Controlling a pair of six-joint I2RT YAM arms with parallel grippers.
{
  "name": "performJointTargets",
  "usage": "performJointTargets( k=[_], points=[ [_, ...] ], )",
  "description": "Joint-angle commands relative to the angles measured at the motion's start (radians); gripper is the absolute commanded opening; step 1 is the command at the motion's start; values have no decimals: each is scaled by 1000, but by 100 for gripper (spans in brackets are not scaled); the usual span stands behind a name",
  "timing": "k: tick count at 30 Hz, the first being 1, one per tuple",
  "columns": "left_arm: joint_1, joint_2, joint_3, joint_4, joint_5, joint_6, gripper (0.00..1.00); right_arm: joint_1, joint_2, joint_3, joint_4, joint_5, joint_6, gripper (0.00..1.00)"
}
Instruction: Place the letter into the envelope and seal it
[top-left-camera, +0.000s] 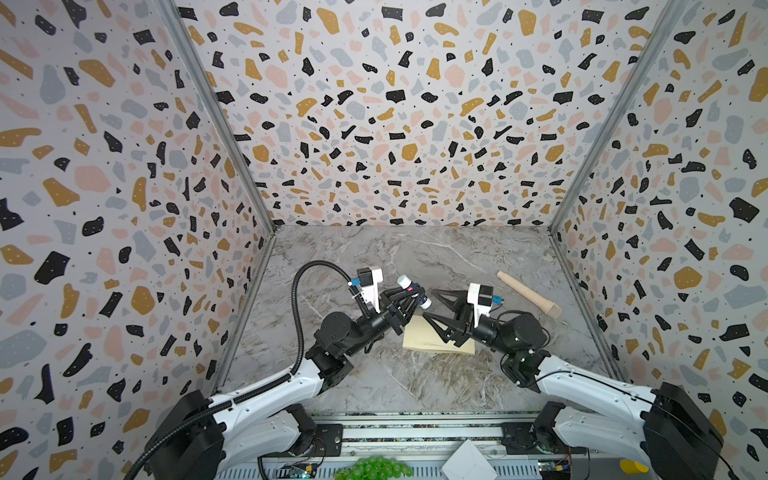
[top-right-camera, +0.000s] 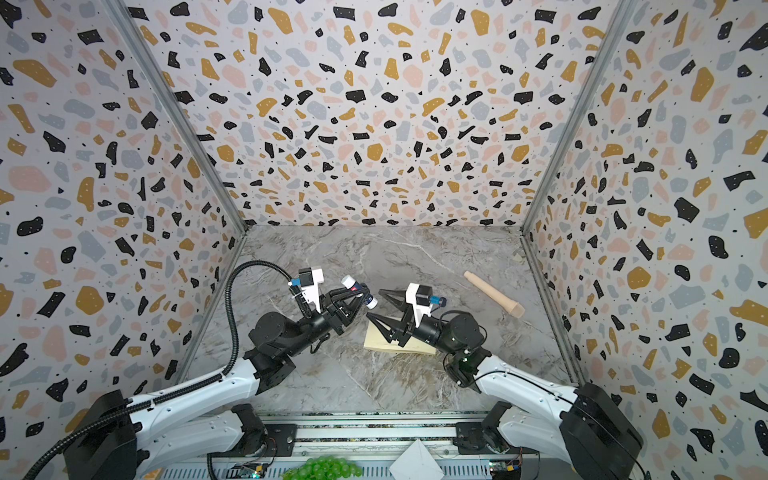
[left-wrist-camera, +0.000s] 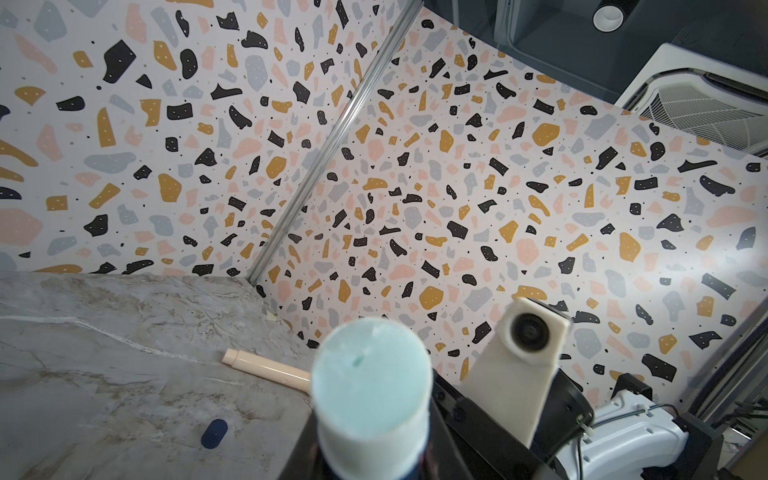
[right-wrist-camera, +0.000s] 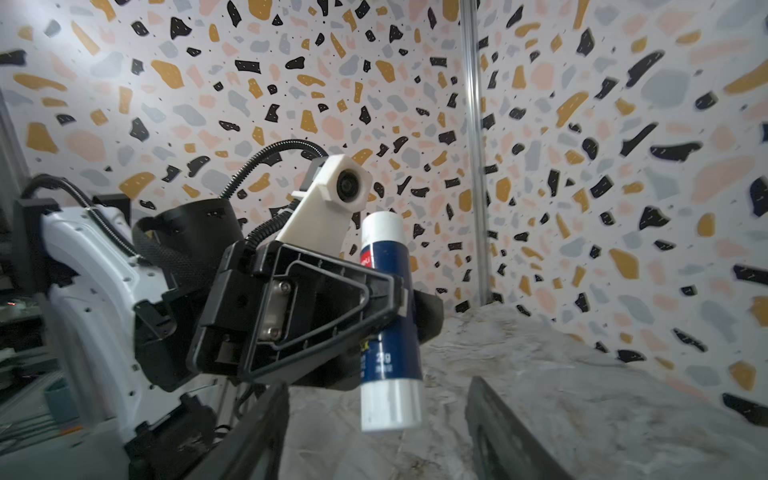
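Left gripper (top-left-camera: 411, 296) clamps a glue stick (top-left-camera: 403, 282); right gripper (top-left-camera: 429, 304) stands with jaws wide apart.
Envelope (top-left-camera: 417, 338) lies flat on the marble table (top-left-camera: 374, 374), partly under the right gripper; a wooden peg (top-left-camera: 528, 293) lies well apart.

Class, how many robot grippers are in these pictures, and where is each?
2. The left gripper, left of centre in both top views, is shut on a glue stick. The right gripper faces it, open, over the envelope. None seems hidden.
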Motion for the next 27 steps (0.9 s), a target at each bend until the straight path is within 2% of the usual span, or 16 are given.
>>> performJointTargets(
  k=[1,6,10,27],
  points=[
    [2,-16,5,50,-18,5,0,72,-27,-31,-12,348,-383,74],
    [2,-15,6,44,-21,5,0,149,-2,-59,110,465,-531,74],
    [2,-13,9,39,-23,3,0,196,37,-52,177,512,-615,68],
    [2,-13,7,44,-21,-5,0,234,111,10,224,523,-651,46]
  ],
)
